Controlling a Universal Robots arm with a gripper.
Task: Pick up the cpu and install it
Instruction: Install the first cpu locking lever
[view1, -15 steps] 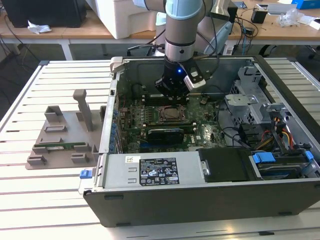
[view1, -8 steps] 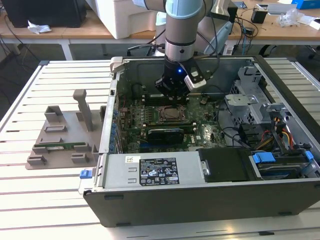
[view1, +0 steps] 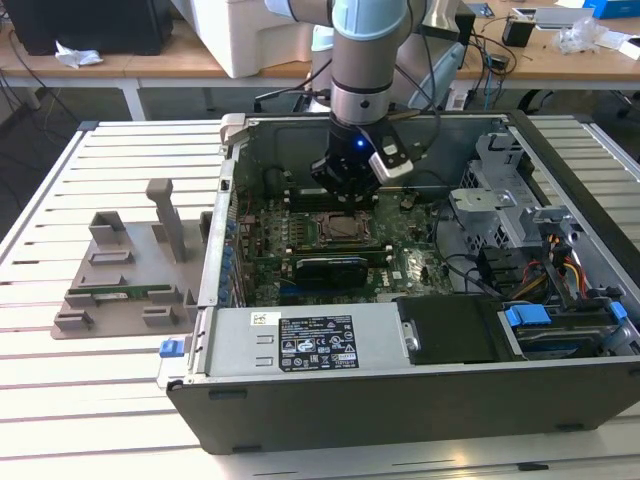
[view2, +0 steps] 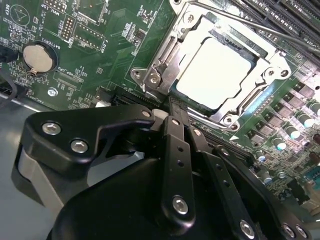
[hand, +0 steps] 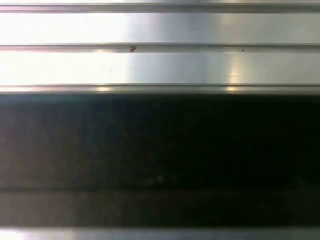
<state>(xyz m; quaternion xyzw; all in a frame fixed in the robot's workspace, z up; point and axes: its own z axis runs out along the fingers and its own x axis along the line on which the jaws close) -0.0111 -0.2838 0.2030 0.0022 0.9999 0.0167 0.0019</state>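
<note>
gripper (view2: 172, 107) fingers closed together, empty, just beside cpu (view2: 217, 72) seated in socket (view2: 162, 62)

In the first wrist view, pale metal slats (hand: 160, 30) run straight across, shiny and parallel, parted by thin dark grooves. Bright glints sit along one slat edge. Next to them lies a broad dark band (hand: 160, 142), blurred and without detail, with a duller grey strip (hand: 160, 207) past it.
</note>
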